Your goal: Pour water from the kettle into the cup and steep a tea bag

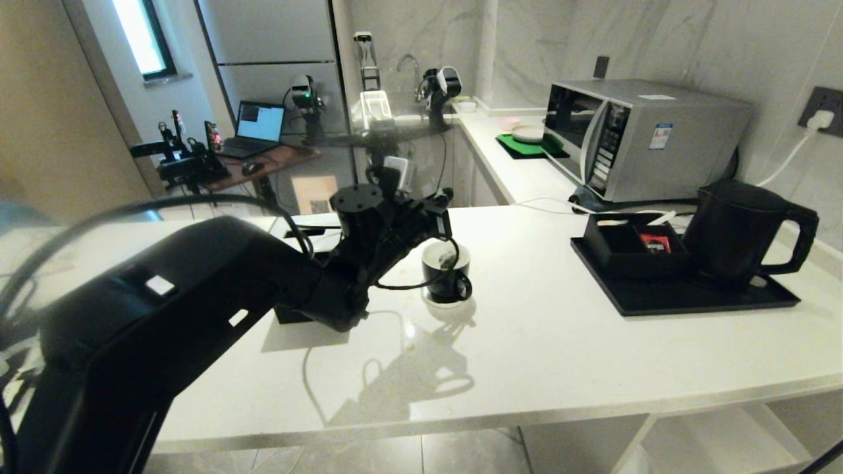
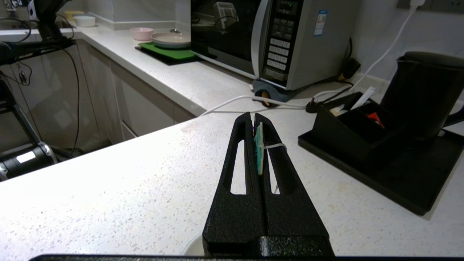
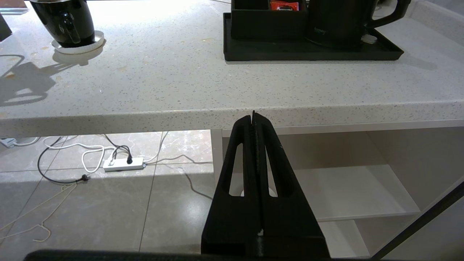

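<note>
Left gripper (image 2: 253, 119) is clamped on a little green-and-white tag (image 2: 259, 152) with a white string (image 2: 275, 146) looped over one finger (that's the tea bag's tag as far as I can tell). In the head view it sits right over the cup (image 1: 446, 273), just behind the rim, and something small and pale shows inside the cup, maybe the tea bag itself, can't say for sure. The cup is on its saucer (image 3: 78, 45) out on the white counter (image 1: 540, 342), handle toward the front edge. Off to the right, well apart from the cup, the kettle (image 1: 741, 230) stands upright on a black tray (image 1: 665, 299), next to a black box (image 1: 625, 247) holding a red packet (image 1: 655, 243). Microwave (image 1: 642, 135) behind that. Right gripper (image 3: 253, 117) is pinched closed on nothing, parked low in front of the counter edge.
</note>
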